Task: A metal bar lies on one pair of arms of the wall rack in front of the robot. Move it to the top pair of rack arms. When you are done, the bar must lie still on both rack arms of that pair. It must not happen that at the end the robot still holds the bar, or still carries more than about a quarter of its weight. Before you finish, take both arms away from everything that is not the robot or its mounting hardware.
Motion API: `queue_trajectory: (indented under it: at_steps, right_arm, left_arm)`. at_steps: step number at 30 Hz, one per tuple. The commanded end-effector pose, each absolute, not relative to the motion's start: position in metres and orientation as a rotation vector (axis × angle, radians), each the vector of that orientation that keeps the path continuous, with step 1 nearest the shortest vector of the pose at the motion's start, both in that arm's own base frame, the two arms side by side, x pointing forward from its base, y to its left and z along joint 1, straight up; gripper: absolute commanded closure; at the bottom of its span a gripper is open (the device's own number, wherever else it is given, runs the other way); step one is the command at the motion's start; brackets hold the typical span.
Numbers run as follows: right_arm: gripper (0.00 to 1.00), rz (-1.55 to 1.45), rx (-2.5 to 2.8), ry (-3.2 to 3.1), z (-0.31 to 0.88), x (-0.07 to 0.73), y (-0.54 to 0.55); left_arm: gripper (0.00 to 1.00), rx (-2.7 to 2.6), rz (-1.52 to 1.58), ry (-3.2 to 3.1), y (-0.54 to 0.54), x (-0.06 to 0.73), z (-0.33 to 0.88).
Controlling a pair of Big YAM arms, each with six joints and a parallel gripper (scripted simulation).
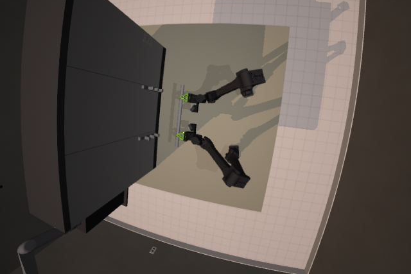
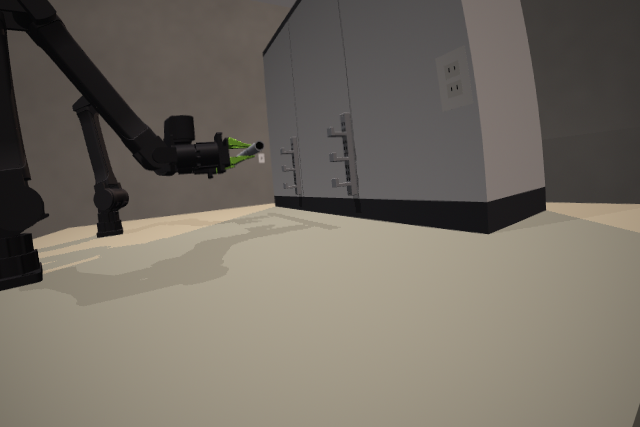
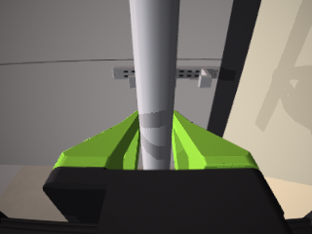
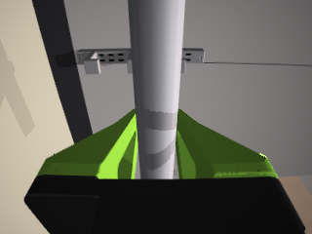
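Observation:
The grey metal bar (image 1: pixel 180 115) (image 2: pixel 249 149) (image 3: pixel 157 58) (image 4: pixel 157 58) is held off the rack, in front of the wall, roughly parallel to it. My left gripper (image 1: pixel 177 136) (image 3: pixel 156 117) is shut on it near the lower end in the top view. My right gripper (image 1: pixel 181 97) (image 2: pixel 254 149) (image 4: pixel 156 117) is shut on it near the upper end. The rack has a near rail (image 2: pixel 349 145) and a far rail (image 2: pixel 296 164), each with three arms. The top arms (image 2: pixel 331 131) (image 2: pixel 283 151) carry nothing. My left gripper is hidden in the exterior view.
The grey wall cabinet (image 1: pixel 109 105) (image 2: pixel 403 153) stands behind the rack, with a dark base strip (image 2: pixel 413 215) along its foot. A gap separates the bar from the rack arms. A socket plate (image 2: pixel 453 78) sits on the cabinet face, to the right of the rack in the exterior view.

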State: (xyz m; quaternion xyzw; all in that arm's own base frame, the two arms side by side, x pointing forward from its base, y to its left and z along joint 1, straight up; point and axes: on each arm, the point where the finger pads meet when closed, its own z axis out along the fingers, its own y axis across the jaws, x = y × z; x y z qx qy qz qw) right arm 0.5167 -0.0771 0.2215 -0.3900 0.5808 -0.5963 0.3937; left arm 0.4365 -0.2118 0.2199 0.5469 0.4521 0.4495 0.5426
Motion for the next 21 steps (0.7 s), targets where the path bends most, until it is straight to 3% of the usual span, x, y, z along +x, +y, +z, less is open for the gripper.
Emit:
queue_trajectory:
  at_steps: [1, 21]
  right_arm:
    - [1.0, -1.542, -0.92, 1.439, 0.2535, 0.5202, -0.0865]
    - [1.0, -1.542, -0.92, 1.439, 0.2556, 0.5221, -0.0877]
  left_arm:
    - [1.0, 1.248, 1.084, 1.065, -0.2113, 0.4431, 0.245]
    - [1.0, 1.248, 1.084, 1.065, -0.2122, 0.4445, 0.254]
